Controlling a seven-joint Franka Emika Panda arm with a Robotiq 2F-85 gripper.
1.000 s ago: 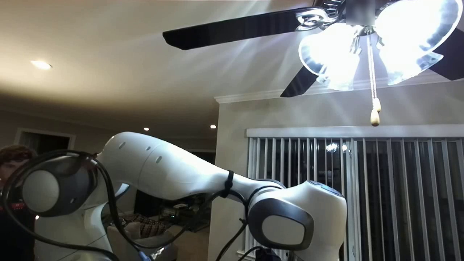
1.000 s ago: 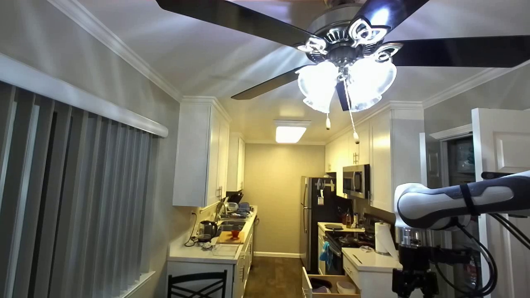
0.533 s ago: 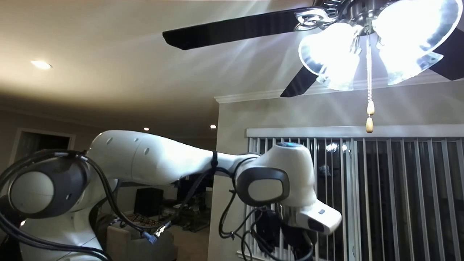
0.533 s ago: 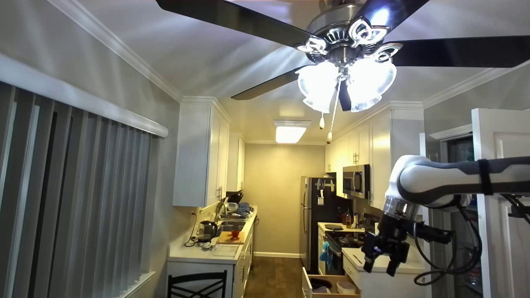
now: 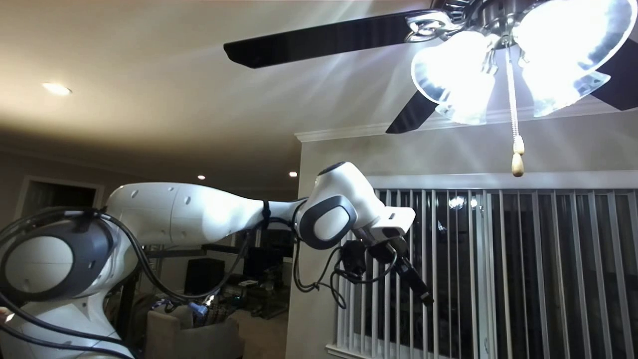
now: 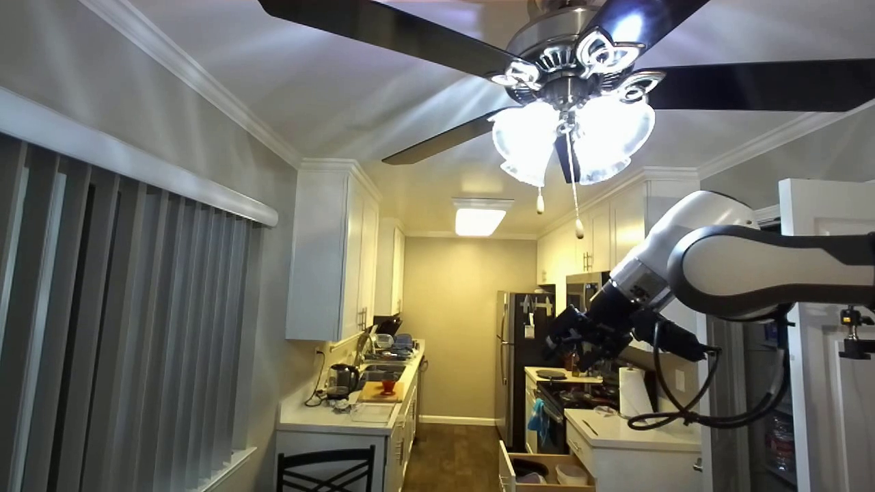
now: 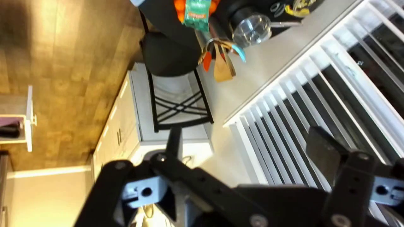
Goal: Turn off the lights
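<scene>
Lights (image 6: 610, 139) glaring, washed out, fan (image 6: 555, 31) cropped, pincer (image 7: 247, 143) spread, blurred

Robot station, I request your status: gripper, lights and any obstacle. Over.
Gripper open, empty, apart from pull-chain knobs. Fan lights lit. No obstacle seen between gripper and knobs.

I hold my forearm (image 5: 189, 217) out nearly level from the bent elbow (image 5: 40, 264), and at its far end my wrist (image 5: 344, 192) is angled over, slanting downward. My claw (image 7: 249, 143) follows that slant, pointing down and outward, lowest at its tips. In the wrist view my two fingers (image 7: 325, 151) stand wide apart; in an exterior view the fingertips (image 5: 426, 299) merge into one dark shape, so their spread is hard to judge there
</scene>
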